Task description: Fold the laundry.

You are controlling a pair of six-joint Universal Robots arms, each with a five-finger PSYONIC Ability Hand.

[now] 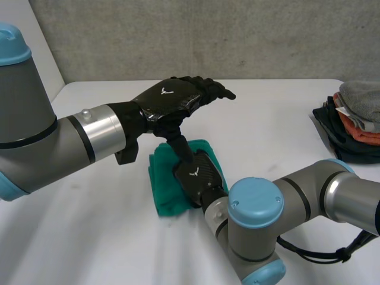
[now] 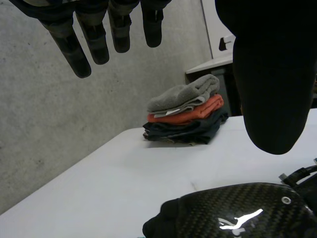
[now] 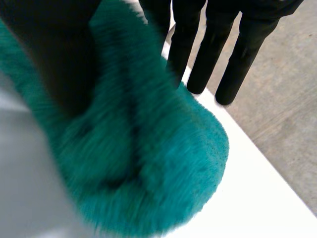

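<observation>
teal folded terry cloth (image 1: 163, 178) on white worktop (image 1: 267, 130) | right hand (image 1: 199, 175) lies flat on it, fingers straight | left hand (image 1: 172, 98) hovers directly above, spread, empty | right nearer

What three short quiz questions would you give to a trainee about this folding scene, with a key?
1. True or false: the left hand holds the green towel.
2. Where is the stack of folded clothes? A) under the left hand B) at the edge of the table on the robot's right C) on the green towel
3. Fill in: the right hand rests on the ___.
Key: 1 false; 2 B; 3 green towel.
</observation>
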